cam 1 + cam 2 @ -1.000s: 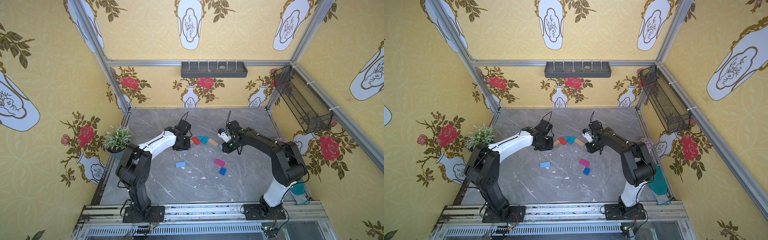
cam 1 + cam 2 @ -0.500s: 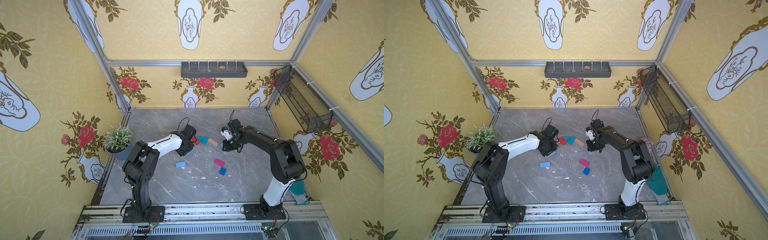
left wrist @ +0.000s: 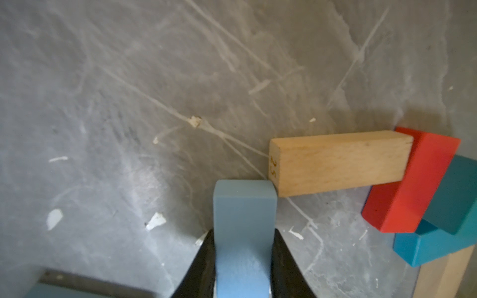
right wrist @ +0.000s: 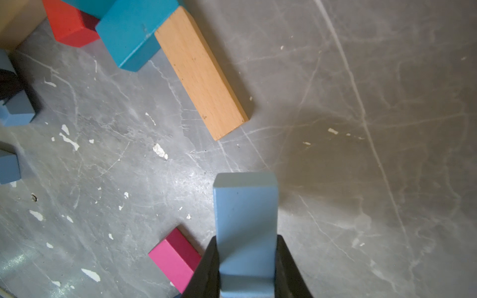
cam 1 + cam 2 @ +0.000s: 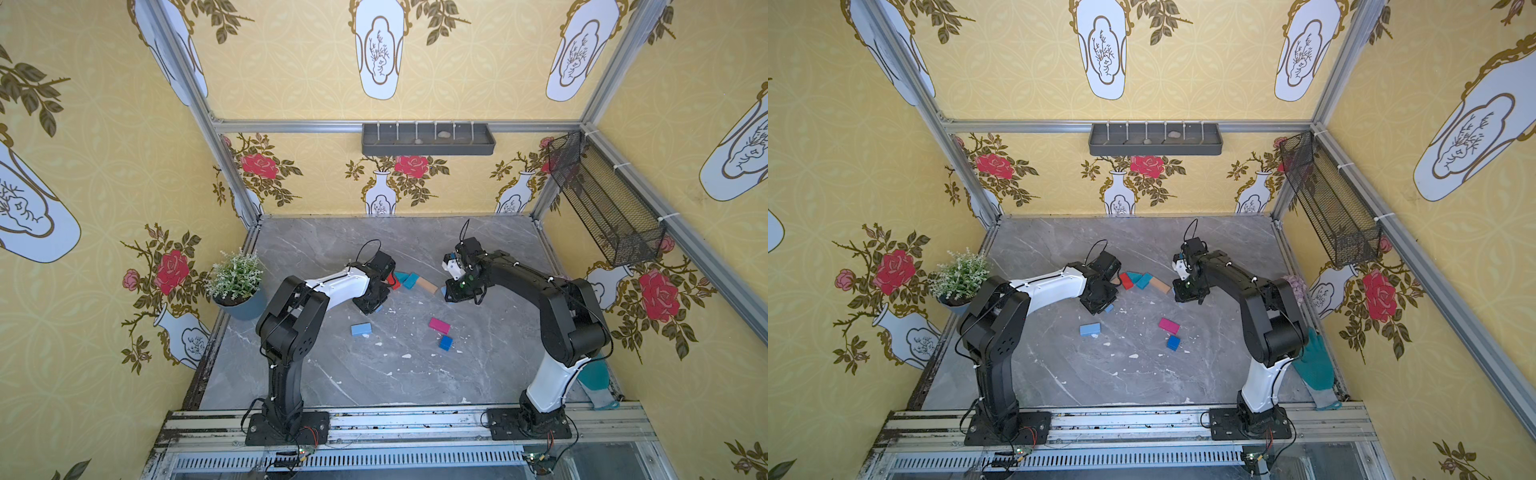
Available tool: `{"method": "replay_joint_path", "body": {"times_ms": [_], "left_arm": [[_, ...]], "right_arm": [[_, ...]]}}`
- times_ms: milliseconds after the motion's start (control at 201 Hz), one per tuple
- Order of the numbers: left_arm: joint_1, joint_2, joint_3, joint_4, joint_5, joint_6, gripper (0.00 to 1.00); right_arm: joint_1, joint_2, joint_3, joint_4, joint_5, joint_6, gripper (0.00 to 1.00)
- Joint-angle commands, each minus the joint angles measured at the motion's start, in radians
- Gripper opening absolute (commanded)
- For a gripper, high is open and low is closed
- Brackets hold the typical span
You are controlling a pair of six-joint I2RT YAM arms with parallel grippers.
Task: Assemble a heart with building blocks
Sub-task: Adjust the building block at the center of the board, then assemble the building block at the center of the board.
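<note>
The heart is only a short arc in the middle of the frame in both top views: a red block, teal pieces and a wooden block butted end to end on the scuffed grey marble floor. My left gripper is clenched on a pale blue block. Its matte end touches a bare-grain wooden bar, I judge to extend that side. My right gripper grasps a second pale blue block, near the arc's other end. A pink block and a dark blue cube lie loose, lower right of centre.
</note>
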Motion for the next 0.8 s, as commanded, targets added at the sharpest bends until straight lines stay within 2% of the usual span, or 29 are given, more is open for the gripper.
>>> {"method": "replay_joint_path", "body": {"times_ms": [0,423,791], "left_arm": [[-0.001,0.013,0.002,-0.028,0.033,-0.016,0.24],[-0.012,-0.057,-0.005,-0.090,0.026,-0.003,0.22],[-0.027,0.037,0.074,-0.079,0.079,0.032,0.22]], "right_arm": [[0.001,0.006,0.003,-0.001,-0.002,-0.007,0.00],[0.001,0.009,-0.007,0.008,-0.011,-0.013,0.00],[-0.001,0.018,0.005,0.002,-0.006,-0.016,0.00]]}}
